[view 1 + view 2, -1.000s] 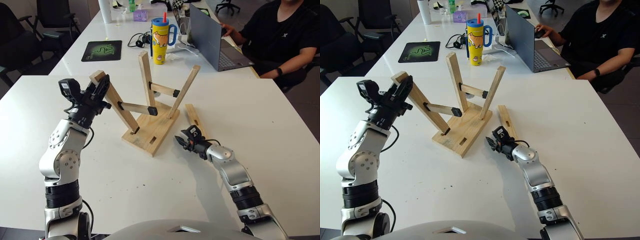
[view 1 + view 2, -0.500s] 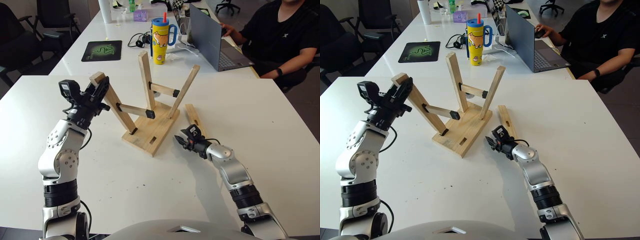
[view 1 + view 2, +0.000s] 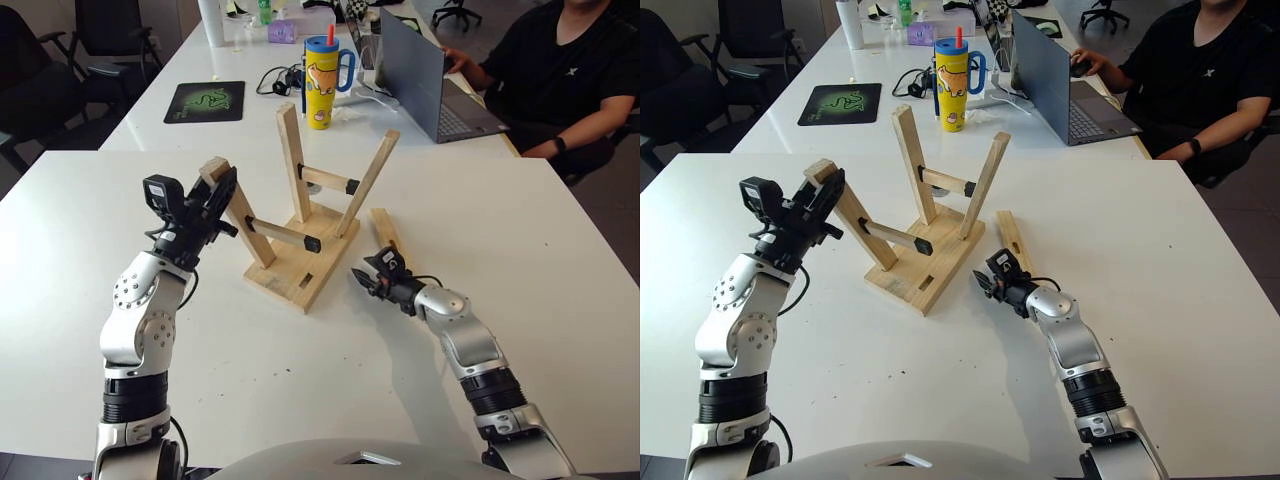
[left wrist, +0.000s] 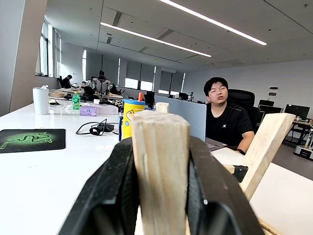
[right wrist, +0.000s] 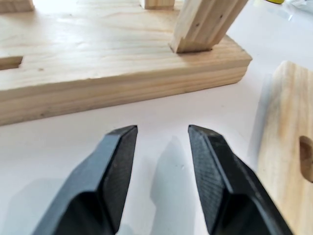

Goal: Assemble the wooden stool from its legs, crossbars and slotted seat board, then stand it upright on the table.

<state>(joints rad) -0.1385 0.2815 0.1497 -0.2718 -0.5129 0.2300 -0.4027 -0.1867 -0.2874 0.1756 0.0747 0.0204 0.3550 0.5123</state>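
- left gripper is clamped on the top end of the held leg; the left wrist view has both fingers pressed flat against the wood
- that leg leans; its long axis runs from the gripper down and rightward to the left corner of the seat board; whether the foot sits in its slot, i cannot tell
- its crossbar juts rightward, black-capped tip close to the base of the standing legs; lining that tip up looks like the crux
- right gripper sits low over the table, jaws spread, pinching nothing; the board's edge is just ahead of it
- loose leg lies flat just beside the right gripper, long axis pointing away from the robot; the right arm is far nearer, so likely its pick
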